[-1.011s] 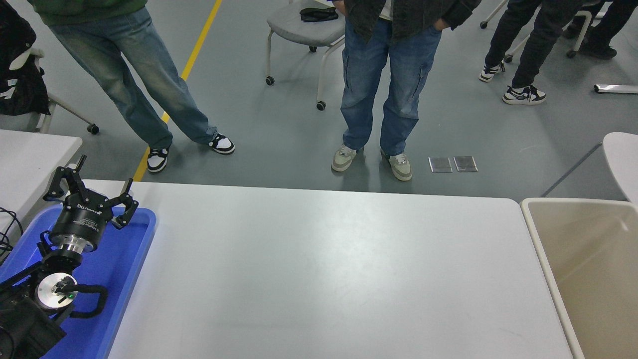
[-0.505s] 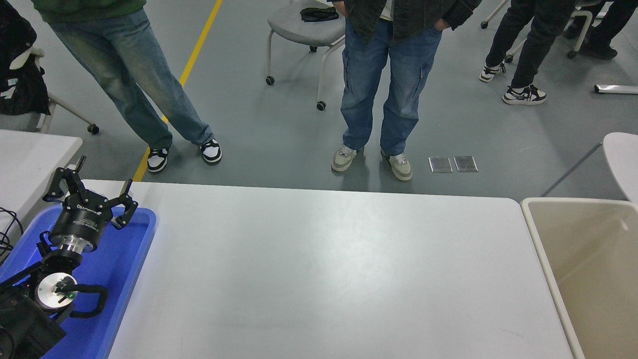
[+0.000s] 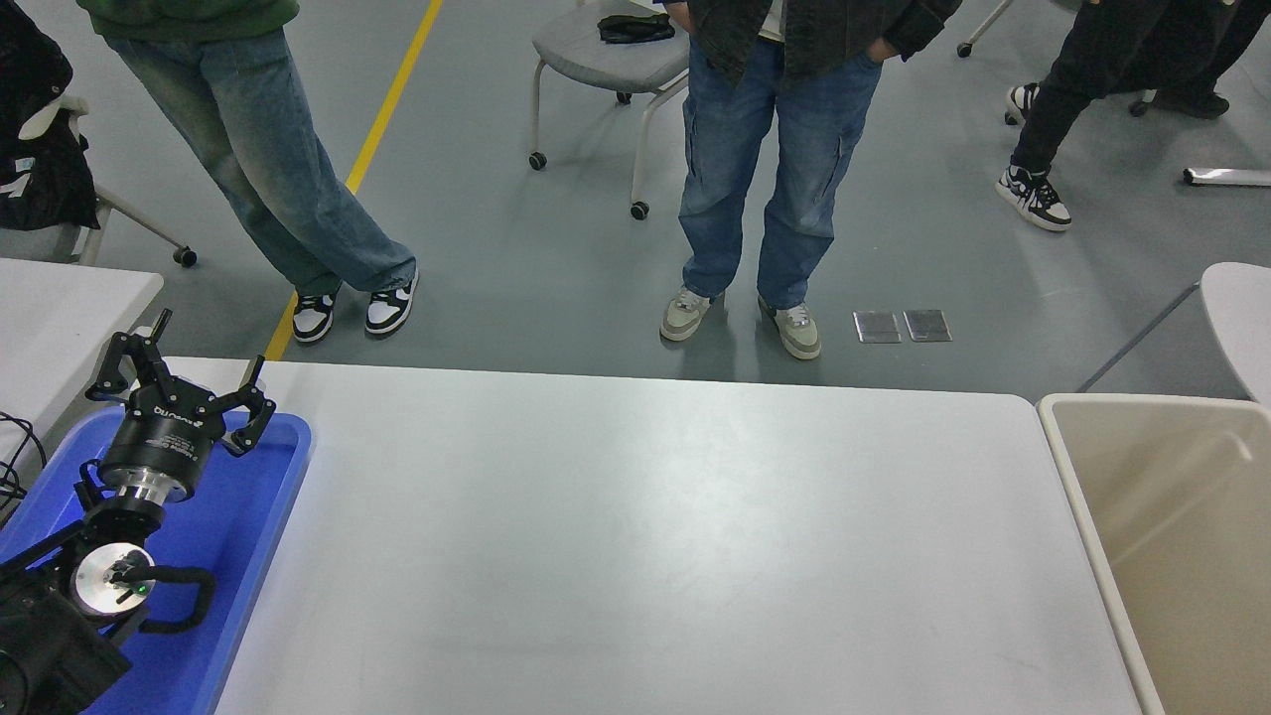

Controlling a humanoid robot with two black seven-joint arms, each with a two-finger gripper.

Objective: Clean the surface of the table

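Note:
The table surface is a wide white top that fills the middle of the head view, with no loose items on it. My left gripper is parked at the lower left above a blue tray, fingers spread open and empty. My right arm and gripper are out of view.
A beige plastic bin stands against the table's right edge. A smaller white table sits at the left. Several people stand on the grey floor beyond the far edge, near a wheeled chair.
The person at the upper left drew their feet together. The person at the upper right stepped away to the right. My left arm has not moved.

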